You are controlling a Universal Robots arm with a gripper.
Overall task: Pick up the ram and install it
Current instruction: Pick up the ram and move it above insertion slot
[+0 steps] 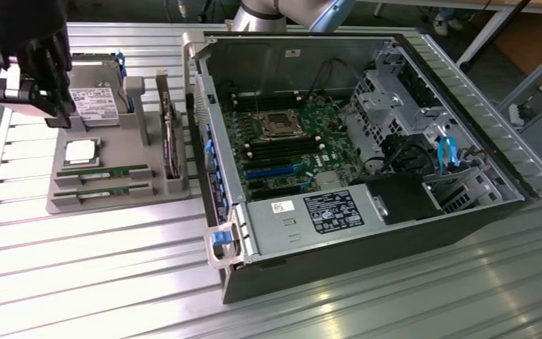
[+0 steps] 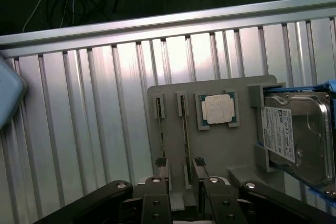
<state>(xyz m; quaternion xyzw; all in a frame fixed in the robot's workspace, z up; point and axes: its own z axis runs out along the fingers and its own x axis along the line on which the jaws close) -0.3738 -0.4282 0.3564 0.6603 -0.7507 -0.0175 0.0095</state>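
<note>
Two identical sticks stand on edge in the grey parts tray [image 1: 111, 203]. The ram [image 2: 185, 135] in question is, I judge, the one nearer the processor chip [image 2: 219, 109], with its twin [image 2: 160, 127] just beside it on the other side. It should handle as light, stiff and thin, brittle at the chips and the contact edge, so the flat faces near mid-length look the place to pinch, squarely and without twisting.

The end effector [image 2: 180, 163] hovers above the tray, fingers apart and empty, and this ram lines up between them.

In the exterior view a hard drive [image 1: 92, 99] sits at twelve o'clock of the tray and an upright expansion card [image 1: 170, 134] at three. Beyond that is the open computer case [image 1: 365, 258] on the slatted tabletop [image 1: 92, 275]. The twin and the tray's end brackets crowd the grip — the case walls and cables hem in the motherboard [image 1: 295, 141].
</note>
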